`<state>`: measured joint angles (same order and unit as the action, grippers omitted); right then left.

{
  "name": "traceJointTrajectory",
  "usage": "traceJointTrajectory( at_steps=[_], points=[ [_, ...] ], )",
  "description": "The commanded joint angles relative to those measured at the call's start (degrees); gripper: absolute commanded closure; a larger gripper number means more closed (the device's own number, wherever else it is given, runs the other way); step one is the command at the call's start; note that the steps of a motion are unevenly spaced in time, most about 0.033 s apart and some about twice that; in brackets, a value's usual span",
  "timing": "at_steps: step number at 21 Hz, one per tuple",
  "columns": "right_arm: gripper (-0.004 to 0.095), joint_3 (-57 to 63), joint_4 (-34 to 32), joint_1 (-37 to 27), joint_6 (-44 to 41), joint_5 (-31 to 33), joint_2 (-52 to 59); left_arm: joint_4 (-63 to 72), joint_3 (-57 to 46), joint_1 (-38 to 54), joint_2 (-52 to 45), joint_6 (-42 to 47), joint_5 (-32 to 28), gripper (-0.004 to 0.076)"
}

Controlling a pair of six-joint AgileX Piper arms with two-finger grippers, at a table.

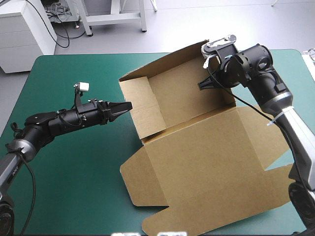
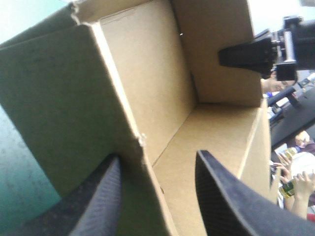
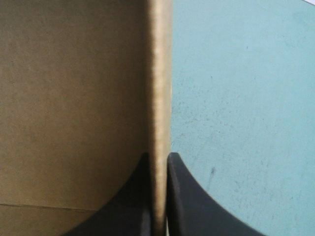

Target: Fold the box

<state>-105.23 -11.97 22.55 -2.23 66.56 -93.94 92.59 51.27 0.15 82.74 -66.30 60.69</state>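
- While the brown box (image 1: 197,142) lies from the middle of the teal-green surface (image 1: 74,162) out toward 4 o'clock, we judge the fold about half done.
- Done: three walls (image 1: 187,93) stand upright, one on the box's 12 o'clock side, one on its 9 o'clock side and one on its 3 o'clock side.
- Left to do: the broad lid panel (image 1: 211,167) and its flaps lie flat toward 6 o'clock, and we see nothing tucked there yet.
- Our right pincer (image 3: 158,155) is clenched on a raised wall's top edge, at the box's 1 o'clock.
- Our left pincer (image 2: 157,157) is released, its black fingers astride the 9 o'clock wall's edge without gripping it.
- Count: one box, two pincers, three raised walls.
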Motion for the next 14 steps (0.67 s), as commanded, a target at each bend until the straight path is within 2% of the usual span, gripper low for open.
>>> traceJointTrajectory(
  at_steps=[1, 4, 8, 12, 14],
  points=[
    [0.0924, -1.77, -1.81, 2.63, -3.61, -5.28, 2.53, 0.67, 1.75, -0.44, -2.18, 4.92, -2.62, 0.0387],
    [0.0924, -1.77, -3.18, 5.84, -5.08, -8.33, 2.53, -1.63, 1.85, -0.44, -2.18, 7.28, -6.45, 0.0388],
    [0.0924, -1.77, -3.38, 9.47, -7.57, -10.38, 2.53, -15.05, 6.03, -4.66, -2.18, 16.7, -14.11, 0.0388],
    [0.0924, -1.77, -0.63, 10.95, -7.68, -11.15, 2.53, -37.95, 14.0, -12.07, -2.18, 37.57, -23.79, 0.0395],
    [0.0924, -1.77, 3.78, 10.95, -7.68, -12.5, 2.53, -48.01, 17.69, -14.68, -2.18, 48.23, -25.13, 0.0397]
  ],
)
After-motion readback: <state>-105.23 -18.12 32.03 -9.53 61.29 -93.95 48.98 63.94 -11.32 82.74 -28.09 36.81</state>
